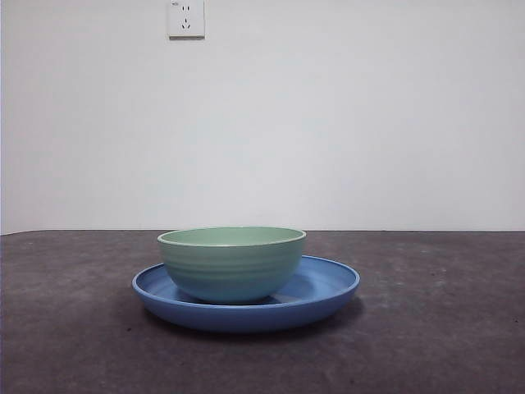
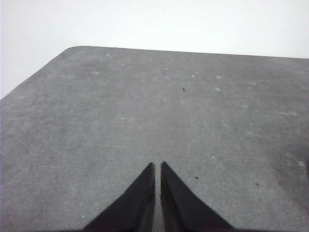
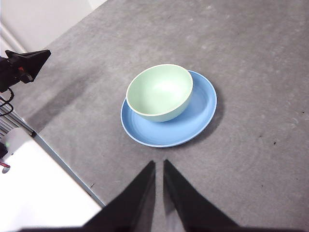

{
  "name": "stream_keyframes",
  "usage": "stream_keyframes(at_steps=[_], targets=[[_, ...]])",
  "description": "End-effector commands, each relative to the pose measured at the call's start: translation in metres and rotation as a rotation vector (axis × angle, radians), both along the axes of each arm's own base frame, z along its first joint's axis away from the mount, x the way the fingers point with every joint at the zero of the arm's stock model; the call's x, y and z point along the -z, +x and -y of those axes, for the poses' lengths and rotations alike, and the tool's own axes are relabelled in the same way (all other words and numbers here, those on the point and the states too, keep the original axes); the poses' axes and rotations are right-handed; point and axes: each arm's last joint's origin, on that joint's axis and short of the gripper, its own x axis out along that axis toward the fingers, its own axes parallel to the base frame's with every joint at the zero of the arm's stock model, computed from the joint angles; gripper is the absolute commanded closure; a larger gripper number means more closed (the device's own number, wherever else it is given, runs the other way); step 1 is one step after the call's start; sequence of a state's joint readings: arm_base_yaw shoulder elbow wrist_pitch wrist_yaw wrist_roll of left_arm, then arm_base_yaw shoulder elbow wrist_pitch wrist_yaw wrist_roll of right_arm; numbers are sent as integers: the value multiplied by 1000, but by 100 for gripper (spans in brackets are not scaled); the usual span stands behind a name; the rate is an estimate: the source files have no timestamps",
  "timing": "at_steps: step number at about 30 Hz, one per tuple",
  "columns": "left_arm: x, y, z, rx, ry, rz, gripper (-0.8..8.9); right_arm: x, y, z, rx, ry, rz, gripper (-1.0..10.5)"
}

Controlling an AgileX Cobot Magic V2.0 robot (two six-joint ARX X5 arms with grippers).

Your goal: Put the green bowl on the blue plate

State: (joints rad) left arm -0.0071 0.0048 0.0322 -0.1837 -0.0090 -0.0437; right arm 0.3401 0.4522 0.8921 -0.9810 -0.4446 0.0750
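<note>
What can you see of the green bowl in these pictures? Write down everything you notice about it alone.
The green bowl is pale mint, round, with faint ridges round its side and a lighter rim. It looks like smooth plastic or glazed ware. It stands upright and empty on the blue plate, set off-centre so that more plate shows on one side. Only the plate touches it; both grippers are away from it.

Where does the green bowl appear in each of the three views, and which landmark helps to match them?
Front view: the green bowl stands at centre, low in the picture, on the blue plate, off-centre toward one side of it.
Left wrist view: not in it; only the grey table and the shut left gripper.
Right wrist view: near centre, beyond the shut right gripper.
Shared landmark: the blue plate, in the front and right wrist views.
</note>
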Motion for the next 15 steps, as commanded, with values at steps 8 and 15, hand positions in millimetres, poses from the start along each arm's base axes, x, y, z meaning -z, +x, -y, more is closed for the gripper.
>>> stream_keyframes(at_steps=[8,15], targets=[[7,1,0,-2,5,-25,794,-4,-7,4,24,20,46,923],[7,1,0,-2,5,-25,794,3,-3,14,191,-33,310,923]])
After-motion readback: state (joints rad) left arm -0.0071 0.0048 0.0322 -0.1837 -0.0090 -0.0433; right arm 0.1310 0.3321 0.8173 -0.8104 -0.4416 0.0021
